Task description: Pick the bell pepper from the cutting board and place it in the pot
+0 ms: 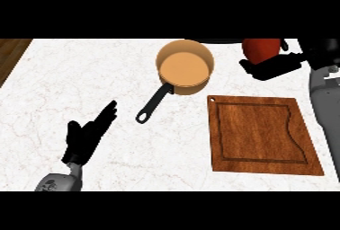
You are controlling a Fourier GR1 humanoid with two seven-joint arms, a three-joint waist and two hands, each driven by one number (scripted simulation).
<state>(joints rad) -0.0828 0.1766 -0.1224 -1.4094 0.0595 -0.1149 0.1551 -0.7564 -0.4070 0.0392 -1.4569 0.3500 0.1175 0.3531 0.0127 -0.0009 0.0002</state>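
Your right hand [274,67] is up at the far right of the tabletop [100,81], beyond the far edge of the cutting board [262,134]. Its black fingers are curled round the bell pepper [260,48], which shows as a red rounded shape above and partly behind the fingers. The pepper is off the board and held in the air, to the right of the pot [185,66] and not over it; a strip of pale marble shows between the two.

The pot is a copper-coloured pan with a round open mouth, standing upright on the marble near the far edge. Its black handle [154,104] runs down and to the left, ending in a small loop that sticks out above the tabletop, well apart from either hand.

The board lies flat at the right, a dark wooden rectangle with a groove running inside its rim and a small hole at its far-left corner. You can see nothing resting on it.

Your left hand [90,134] shows at the lower left, its fingers straight and apart, pointing up and to the right toward the handle's loop but not touching it. It holds nothing. The grey forearm beneath it enters from the lower edge.
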